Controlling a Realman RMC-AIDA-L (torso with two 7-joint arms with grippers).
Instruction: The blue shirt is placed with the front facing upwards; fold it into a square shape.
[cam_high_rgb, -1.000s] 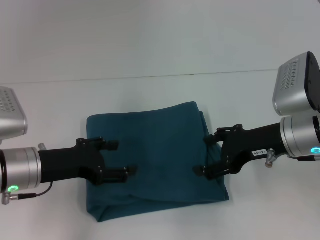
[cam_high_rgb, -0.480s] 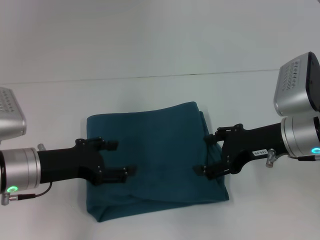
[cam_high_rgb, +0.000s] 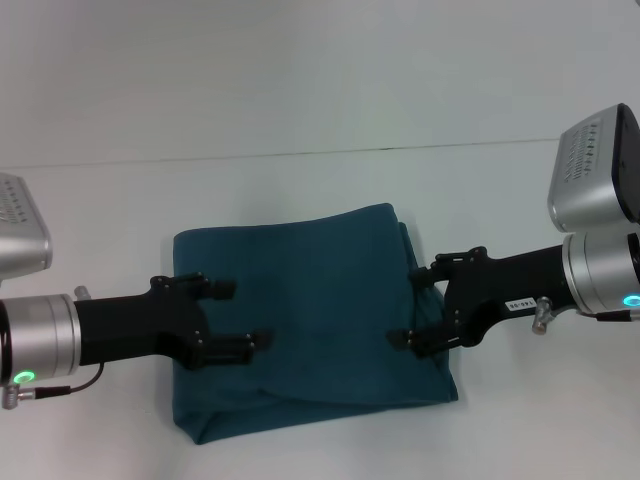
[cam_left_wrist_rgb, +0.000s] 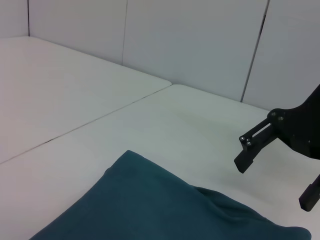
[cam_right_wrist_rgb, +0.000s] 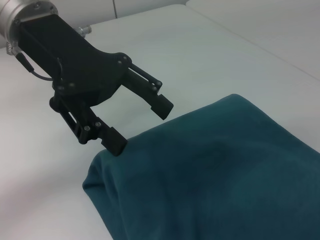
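— Left gripper (cam_high_rgb: 245, 315), how does it stand?
— Fingers spread apart, holding nothing. It reaches over the left part of the blue shirt (cam_high_rgb: 310, 320), and the folded cloth runs on from its fingertips toward the other arm.

— And the right gripper (cam_high_rgb: 408, 306)?
— Also spread wide and holding nothing, over the shirt's right edge. The shirt lies between the two grippers, which face each other across it.

— How does the shirt lie?
— Folded into a rough square, plain side up, flat on the white table (cam_high_rgb: 320, 190). I cannot tell whether the fingertips touch the cloth.

— Anything from the wrist cameras?
— The right wrist view has the left gripper (cam_right_wrist_rgb: 142, 122) with one fingertip at the rounded fold of the shirt (cam_right_wrist_rgb: 215, 175). The left wrist view has the right gripper (cam_left_wrist_rgb: 275, 170) just beyond the shirt (cam_left_wrist_rgb: 150, 205).
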